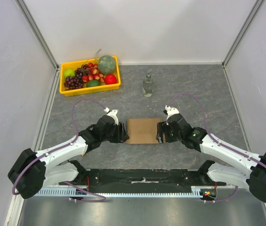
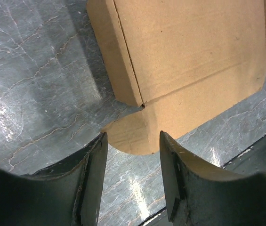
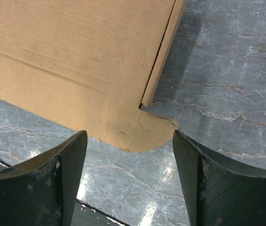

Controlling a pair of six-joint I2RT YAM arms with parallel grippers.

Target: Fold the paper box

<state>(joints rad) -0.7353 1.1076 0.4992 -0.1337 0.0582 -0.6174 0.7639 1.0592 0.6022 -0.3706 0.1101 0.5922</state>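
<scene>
Bracketing paper box [image 1: 143,131]: left claw [image 1: 124,134], right claw [image 1: 161,133]

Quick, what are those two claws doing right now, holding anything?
Left gripper: open, holding nothing, poised at a corner flap of the paper box.
Right gripper: open, holding nothing.

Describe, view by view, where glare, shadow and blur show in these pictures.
Top view: even light, sharp, hardly any shadow on the table. Left wrist view: white glare patches on the table, dark shadow left of the box. Right wrist view: glare along the bottom, shadow right of the box; no clear blur.
</scene>
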